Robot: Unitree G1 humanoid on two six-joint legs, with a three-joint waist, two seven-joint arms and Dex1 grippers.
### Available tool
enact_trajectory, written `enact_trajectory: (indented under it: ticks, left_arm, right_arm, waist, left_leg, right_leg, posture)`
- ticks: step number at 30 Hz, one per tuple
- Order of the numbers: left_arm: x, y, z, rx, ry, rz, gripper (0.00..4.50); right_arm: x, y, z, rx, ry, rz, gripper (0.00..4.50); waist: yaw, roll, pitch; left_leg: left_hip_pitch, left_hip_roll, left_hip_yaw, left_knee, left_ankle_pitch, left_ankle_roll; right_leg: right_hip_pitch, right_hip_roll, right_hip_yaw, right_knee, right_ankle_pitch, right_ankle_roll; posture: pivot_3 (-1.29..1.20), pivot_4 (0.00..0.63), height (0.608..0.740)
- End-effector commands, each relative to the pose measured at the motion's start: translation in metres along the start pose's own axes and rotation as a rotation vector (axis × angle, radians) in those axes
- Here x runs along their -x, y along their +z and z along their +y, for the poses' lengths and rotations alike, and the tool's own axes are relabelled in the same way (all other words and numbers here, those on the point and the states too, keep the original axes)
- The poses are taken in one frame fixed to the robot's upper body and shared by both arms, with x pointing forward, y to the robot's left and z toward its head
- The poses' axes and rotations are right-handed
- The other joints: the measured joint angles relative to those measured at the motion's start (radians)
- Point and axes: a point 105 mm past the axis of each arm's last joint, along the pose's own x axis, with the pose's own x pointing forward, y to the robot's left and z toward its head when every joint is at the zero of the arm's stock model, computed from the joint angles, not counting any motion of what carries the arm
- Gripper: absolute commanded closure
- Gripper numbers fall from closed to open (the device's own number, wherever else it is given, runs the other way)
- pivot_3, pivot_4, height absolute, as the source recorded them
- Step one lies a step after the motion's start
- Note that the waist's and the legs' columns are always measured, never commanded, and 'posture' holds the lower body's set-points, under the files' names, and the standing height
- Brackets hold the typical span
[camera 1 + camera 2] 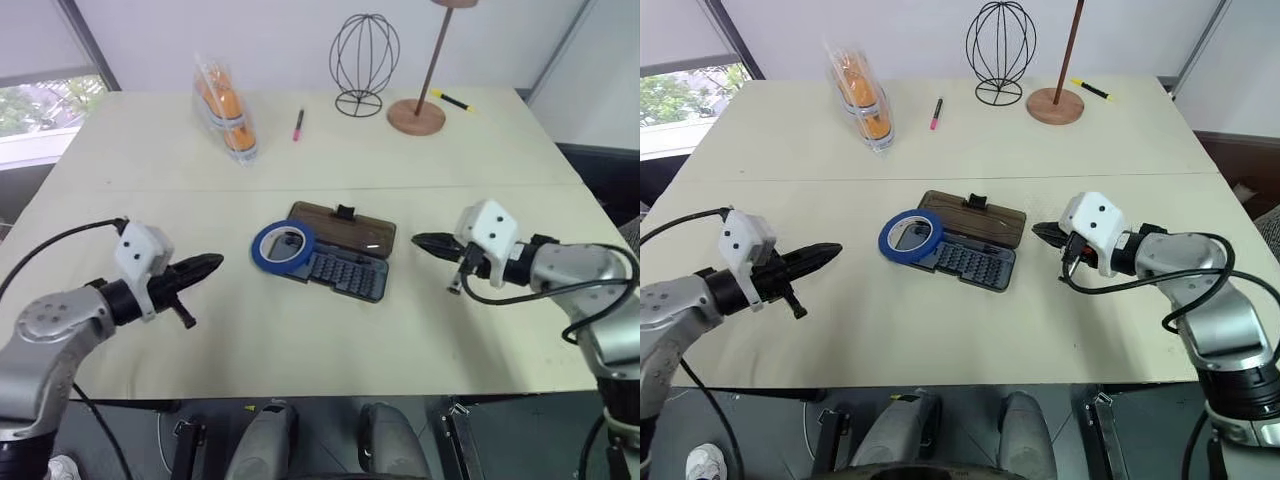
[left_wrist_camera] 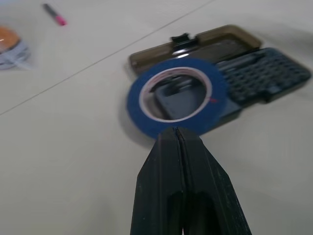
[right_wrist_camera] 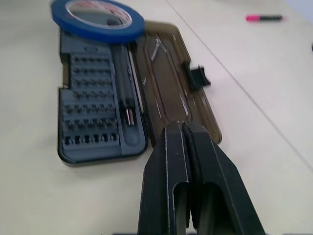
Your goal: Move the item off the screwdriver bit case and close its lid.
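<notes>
Pale worktop (image 1: 300,340) is carrying the open screwdriver bit case (image 1: 345,270), blue tape roll (image 1: 283,245) lying on its left end, lid (image 1: 345,228) flat behind. Left end effector (image 1: 205,266) and right end effector (image 1: 428,242) are hovering pinched closed, empty.

L wrist: closed tips are pointing at tape; nudging w/o opening risks sliding case.

R wrist: lid's latch tab (image 3: 198,77) could snag on tape if closed early.

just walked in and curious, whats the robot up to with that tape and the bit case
Nothing is being handled yet. The roll of blue tape lies on one end of the open screwdriver bit case, whose lid is folded back flat on the table. The left gripper and the right gripper hover on either side of the case, both shut and holding nothing. The tape has to come off before the lid can close.
</notes>
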Motion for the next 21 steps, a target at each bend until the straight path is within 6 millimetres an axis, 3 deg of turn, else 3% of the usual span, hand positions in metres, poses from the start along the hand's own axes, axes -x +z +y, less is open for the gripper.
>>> enact_trajectory:
  ticks: [1, 21]
  left_arm:
    - [0.003, 0.011, 0.001, -0.037, -0.001, -0.011, 4.5]
    - [-0.012, 0.01, -0.003, -0.067, -0.039, -0.009, 4.5]
  right_arm:
    - [0.005, 0.021, -0.003, 0.049, 0.008, -0.05, 4.45]
    - [-0.007, 0.034, 0.0, 0.064, 0.016, -0.082, 4.45]
  waist:
    - [0.0, 0.0, 0.0]
    - [0.001, 0.0, 0.0]
  left_leg:
    - [0.0, 0.0, 0.0, 0.0, 0.0, 0.0]
    - [-0.001, 0.0, 0.0, 0.0, 0.0, 0.0]
  right_leg:
    - [0.0, 0.0, 0.0, 0.0, 0.0, 0.0]
    - [-0.001, 0.0, 0.0, 0.0, 0.0, 0.0]
  posture:
    - [0.0, 0.15, 0.74]
    - [0.0, 0.15, 0.74]
